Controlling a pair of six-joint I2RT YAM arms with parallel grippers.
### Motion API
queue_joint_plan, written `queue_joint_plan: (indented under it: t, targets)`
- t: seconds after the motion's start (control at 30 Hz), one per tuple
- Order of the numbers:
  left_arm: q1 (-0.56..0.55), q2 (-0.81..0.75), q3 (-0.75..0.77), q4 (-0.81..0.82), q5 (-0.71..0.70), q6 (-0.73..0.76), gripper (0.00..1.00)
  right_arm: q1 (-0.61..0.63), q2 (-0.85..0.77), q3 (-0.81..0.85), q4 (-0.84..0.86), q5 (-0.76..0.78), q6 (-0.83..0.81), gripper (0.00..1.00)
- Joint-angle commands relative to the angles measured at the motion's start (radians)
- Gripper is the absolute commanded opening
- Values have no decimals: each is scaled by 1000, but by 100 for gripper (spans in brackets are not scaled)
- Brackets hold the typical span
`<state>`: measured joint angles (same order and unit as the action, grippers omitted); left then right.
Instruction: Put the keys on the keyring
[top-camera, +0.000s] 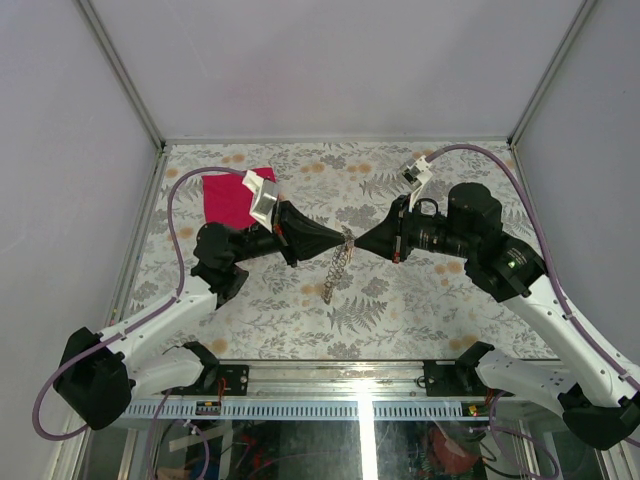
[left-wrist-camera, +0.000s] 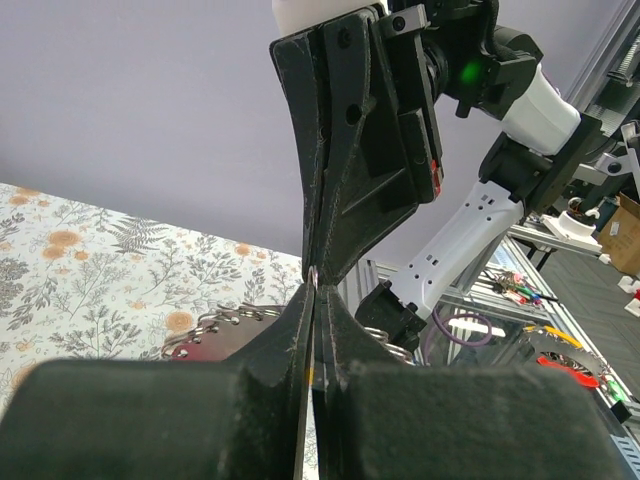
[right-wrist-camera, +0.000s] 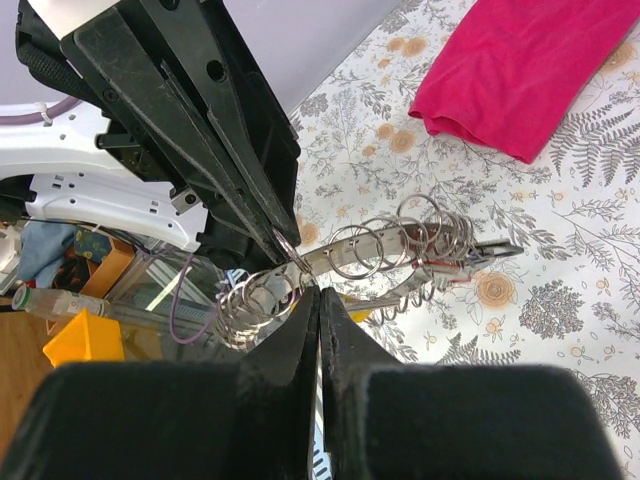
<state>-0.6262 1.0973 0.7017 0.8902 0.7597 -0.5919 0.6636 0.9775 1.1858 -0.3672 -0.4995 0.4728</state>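
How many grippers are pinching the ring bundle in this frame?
2. The left gripper reaches in from the left and the right gripper from the right; both are shut, tip to tip, on the top of the hanging keyring. The exact contact is partly hidden.

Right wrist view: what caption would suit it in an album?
Both arms' jaws pinch a chain of keyrings above the floral table, pink cloth behind.

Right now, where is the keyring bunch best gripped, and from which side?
On the keyring bunch, probably the loose end ring, from the near side. It trails nearward from where the left gripper and right gripper pinch it, leaving only that end uncrowded.
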Motion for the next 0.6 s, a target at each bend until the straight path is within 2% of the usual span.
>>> queue_joint_plan:
  t: [0.0, 0.33, 0.47, 0.57]
  targets:
    - [8, -27, 4, 92, -29, 6, 0, -7, -4, -5, -3, -21, 12, 0]
    - [8, -11, 17, 88, -8, 4, 0, -7, 29, -51, 91, -72, 58, 0]
    - [8, -14, 18, 78, -9, 8, 0, -7, 15, -37, 88, -55, 18, 6]
    - [8, -16, 20, 72, -10, 12, 0, -7, -44, -33, 95, -2, -74, 13]
